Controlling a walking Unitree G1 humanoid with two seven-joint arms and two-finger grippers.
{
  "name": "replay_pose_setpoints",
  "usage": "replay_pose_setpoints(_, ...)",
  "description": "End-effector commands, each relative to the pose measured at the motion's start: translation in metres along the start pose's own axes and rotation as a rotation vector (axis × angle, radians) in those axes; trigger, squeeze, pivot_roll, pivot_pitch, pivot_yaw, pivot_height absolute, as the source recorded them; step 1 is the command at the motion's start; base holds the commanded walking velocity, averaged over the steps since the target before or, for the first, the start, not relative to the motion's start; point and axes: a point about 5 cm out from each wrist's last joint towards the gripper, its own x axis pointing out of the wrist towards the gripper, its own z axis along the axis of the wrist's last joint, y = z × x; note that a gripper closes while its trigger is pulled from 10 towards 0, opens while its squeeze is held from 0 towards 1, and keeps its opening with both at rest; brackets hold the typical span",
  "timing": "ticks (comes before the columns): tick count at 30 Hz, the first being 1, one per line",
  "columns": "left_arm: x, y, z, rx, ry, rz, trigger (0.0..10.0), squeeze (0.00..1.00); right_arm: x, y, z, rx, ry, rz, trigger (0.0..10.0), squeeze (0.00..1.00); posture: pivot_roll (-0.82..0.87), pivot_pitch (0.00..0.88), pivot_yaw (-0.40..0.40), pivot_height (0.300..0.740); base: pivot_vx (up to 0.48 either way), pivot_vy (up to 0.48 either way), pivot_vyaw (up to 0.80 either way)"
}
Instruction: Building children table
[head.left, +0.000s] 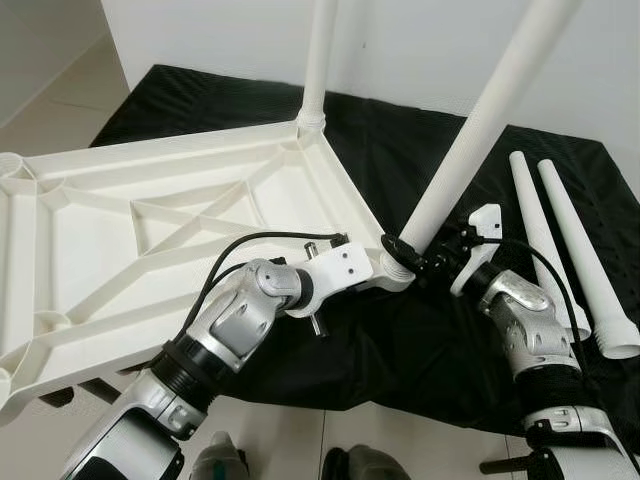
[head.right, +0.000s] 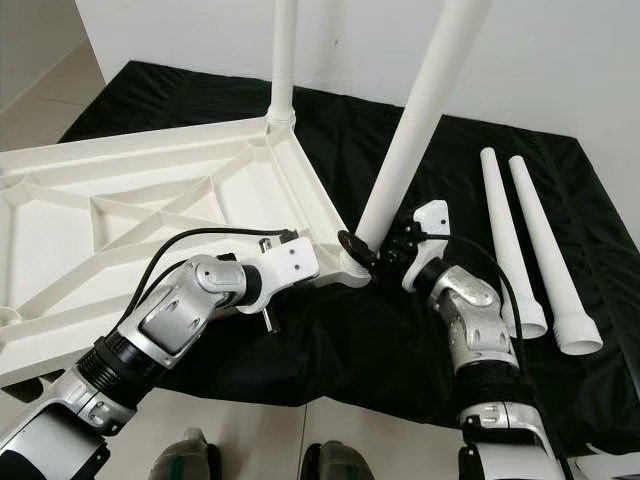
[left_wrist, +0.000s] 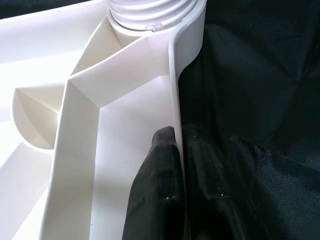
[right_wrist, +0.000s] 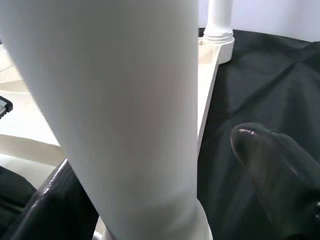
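The white plastic table top (head.left: 150, 230) lies upside down, partly on a black cloth (head.left: 400, 340). One white leg (head.left: 320, 60) stands upright in its far corner socket. A second leg (head.left: 480, 120) leans to the right, its threaded base at the near corner socket (head.left: 393, 268). My right gripper (head.left: 420, 258) is open around this leg just above the base, with fingers (right_wrist: 275, 170) on either side of it. My left gripper (left_wrist: 177, 137) is shut on the table top's thin rim (left_wrist: 175, 75) close to that same socket.
Two loose white legs (head.left: 540, 230) (head.left: 590, 270) lie side by side on the cloth at the right. The cloth ends at pale floor tiles (head.left: 300, 440) near my feet (head.left: 220, 460). A white wall (head.left: 420, 40) stands behind.
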Motion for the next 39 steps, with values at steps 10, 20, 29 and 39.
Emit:
replay_pose_setpoints(10, -0.002, -0.003, 0.006, 0.033, -0.025, 0.003, 10.0, 0.00, -0.003, -0.009, -0.007, -0.010, 0.043, 0.024, 0.0, 0.00, 0.01, 0.003, -0.087, 0.740, 0.000, 0.000, 0.00)
replay_pose_setpoints(20, -0.003, -0.003, 0.005, 0.028, -0.021, 0.008, 10.0, 0.00, -0.007, -0.008, -0.016, 0.020, 0.061, 0.048, 0.0, 0.00, 0.01, 0.012, -0.087, 0.740, 0.000, 0.000, 0.00)
replay_pose_setpoints(29, -0.004, -0.001, 0.005, 0.025, -0.021, 0.012, 10.0, 0.00, -0.006, -0.006, -0.016, 0.035, 0.051, -0.001, 10.0, 0.00, 0.01, 0.023, -0.091, 0.740, 0.000, 0.000, 0.00)
replay_pose_setpoints(39, -0.004, -0.002, 0.006, 0.018, -0.025, 0.017, 10.0, 0.00, 0.009, 0.006, 0.000, 0.028, -0.072, -0.243, 10.0, 0.00, 0.01, 0.032, -0.092, 0.740, 0.000, 0.000, 0.00)
